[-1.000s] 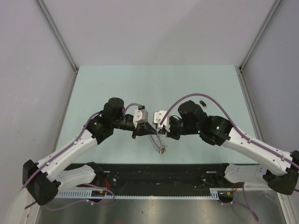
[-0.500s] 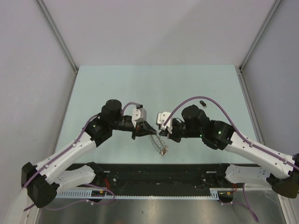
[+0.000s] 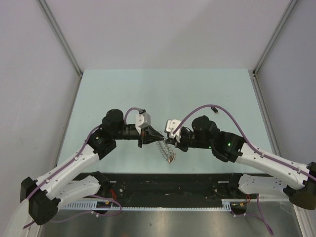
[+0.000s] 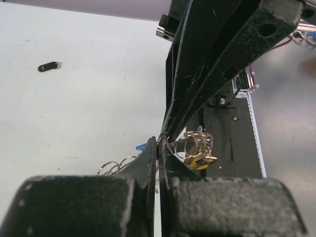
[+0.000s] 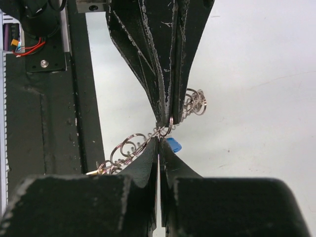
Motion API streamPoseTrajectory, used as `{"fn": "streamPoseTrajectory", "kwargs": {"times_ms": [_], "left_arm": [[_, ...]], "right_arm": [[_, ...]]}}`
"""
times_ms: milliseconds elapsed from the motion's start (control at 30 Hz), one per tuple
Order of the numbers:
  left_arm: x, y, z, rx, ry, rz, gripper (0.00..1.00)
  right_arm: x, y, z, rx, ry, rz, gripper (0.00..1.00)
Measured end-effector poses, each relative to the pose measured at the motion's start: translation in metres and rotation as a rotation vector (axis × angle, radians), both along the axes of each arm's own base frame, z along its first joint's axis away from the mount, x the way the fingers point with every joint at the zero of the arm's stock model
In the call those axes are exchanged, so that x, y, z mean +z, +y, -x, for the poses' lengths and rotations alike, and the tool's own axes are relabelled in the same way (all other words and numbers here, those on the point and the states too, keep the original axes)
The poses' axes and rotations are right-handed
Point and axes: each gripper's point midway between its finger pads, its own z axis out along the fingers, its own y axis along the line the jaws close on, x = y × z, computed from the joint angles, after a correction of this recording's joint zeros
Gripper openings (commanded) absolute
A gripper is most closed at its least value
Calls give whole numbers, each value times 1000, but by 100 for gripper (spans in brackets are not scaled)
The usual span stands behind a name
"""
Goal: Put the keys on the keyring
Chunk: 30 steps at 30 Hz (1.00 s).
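Both left claw (image 3: 160,138) and right claw (image 3: 171,141) pinch the keyring (image 3: 167,152); black key (image 3: 214,108) lies apart.

Bright wire, scuffed black plastic

The keyring (image 5: 129,145) is glossy silvery metal wire. Either side of it, the left gripper (image 4: 159,147) and right gripper (image 5: 158,142) are matt black, scratched and pale-flecked. Beside the keyring, the blue key (image 5: 173,144) shows smooth plastic. Beneath it, the table (image 3: 123,94) is matt pale green.

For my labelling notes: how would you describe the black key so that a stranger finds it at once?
On the pale green table, look behind the right arm, toward the far right corner. The black key lies there alone, apart from the keyring.
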Motion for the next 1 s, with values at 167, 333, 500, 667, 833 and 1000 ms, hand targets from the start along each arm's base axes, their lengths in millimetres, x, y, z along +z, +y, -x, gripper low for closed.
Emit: {"fn": "streamPoseTrajectory", "kwargs": {"times_ms": [167, 333, 500, 667, 833, 1000], "left_arm": [[8, 3, -17, 87, -39, 20, 43], [22, 13, -35, 204, -83, 46, 61], [43, 30, -48, 332, -141, 88, 75], [59, 51, -62, 485, -189, 127, 91], [67, 81, -86, 703, -179, 152, 100], [66, 130, -116, 1006, -104, 187, 100]], "right_arm": [[2, 1, 0, 2, -3, -9, 0], [-12, -2, -1, 0, 30, 49, 0], [-4, -3, -15, -27, 24, 65, 0], [4, -2, -51, -86, 21, 66, 0], [-12, -6, -102, -194, 41, 91, 0], [-27, -5, -159, -322, 59, 66, 0]]}}
